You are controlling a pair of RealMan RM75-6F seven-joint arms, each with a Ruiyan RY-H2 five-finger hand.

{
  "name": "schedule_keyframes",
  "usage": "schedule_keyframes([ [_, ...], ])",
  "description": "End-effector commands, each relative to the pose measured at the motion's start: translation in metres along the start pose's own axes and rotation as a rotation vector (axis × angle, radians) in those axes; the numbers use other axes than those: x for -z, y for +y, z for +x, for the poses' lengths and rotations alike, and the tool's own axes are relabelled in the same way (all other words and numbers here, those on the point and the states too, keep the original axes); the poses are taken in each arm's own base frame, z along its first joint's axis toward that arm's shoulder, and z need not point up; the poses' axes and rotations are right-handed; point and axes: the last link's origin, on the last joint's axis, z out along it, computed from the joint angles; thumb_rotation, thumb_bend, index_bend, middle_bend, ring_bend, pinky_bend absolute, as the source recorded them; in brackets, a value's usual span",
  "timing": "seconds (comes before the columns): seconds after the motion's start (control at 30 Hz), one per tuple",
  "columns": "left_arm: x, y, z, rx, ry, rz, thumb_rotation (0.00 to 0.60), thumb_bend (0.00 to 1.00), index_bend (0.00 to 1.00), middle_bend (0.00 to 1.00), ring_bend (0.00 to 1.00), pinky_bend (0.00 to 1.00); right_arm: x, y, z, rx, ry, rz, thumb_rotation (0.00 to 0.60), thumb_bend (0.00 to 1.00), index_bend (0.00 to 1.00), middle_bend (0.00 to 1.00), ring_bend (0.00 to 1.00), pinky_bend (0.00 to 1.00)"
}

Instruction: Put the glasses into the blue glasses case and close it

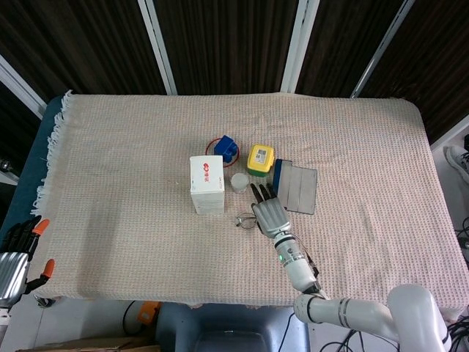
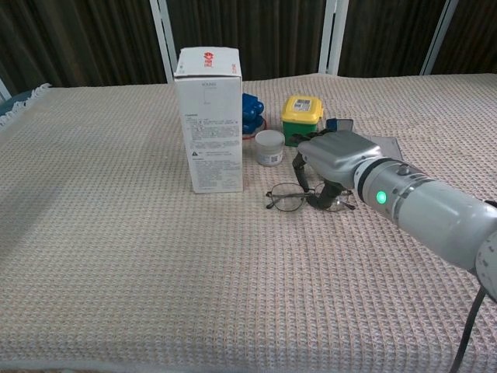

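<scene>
The thin wire-framed glasses (image 1: 245, 220) (image 2: 289, 200) lie on the woven cloth just to the right of the white box. My right hand (image 1: 270, 213) (image 2: 335, 158) is over their right half, with fingers curled down around the right lens and the thumb on the near side, pinching the frame. The left lens sticks out free. The blue glasses case (image 1: 296, 188) (image 2: 340, 124) lies open just behind and to the right of the hand, its grey flap spread flat. My left hand (image 1: 15, 257) hangs off the table's near left corner, fingers apart and holding nothing.
A tall white box (image 1: 207, 183) (image 2: 208, 116) stands left of the glasses. A small white jar (image 2: 269, 147), a yellow-lidded green tub (image 2: 301, 118) and a blue object on a red ring (image 1: 224, 147) stand behind them. The cloth (image 1: 110, 169) covers the whole table.
</scene>
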Motion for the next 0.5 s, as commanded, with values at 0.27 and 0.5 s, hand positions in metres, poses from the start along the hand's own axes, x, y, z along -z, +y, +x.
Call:
schedule_keyframes([
  [0.27, 0.0016, 0.0001, 0.0004, 0.0, 0.001, -0.003, 0.6, 0.41, 0.0, 0.0, 0.0, 0.01, 0.0013, -0.0039, -0.0003, 0.006, -0.008, 0.006, 0.6, 0.49, 0.66, 0.12, 0.0, 0.0],
  [0.5, 0.0015, -0.0006, 0.0004, 0.0, -0.002, -0.002, 0.6, 0.41, 0.0, 0.0, 0.0, 0.01, 0.001, -0.0032, -0.0008, 0.012, -0.011, -0.002, 0.6, 0.58, 0.71, 0.13, 0.0, 0.0],
])
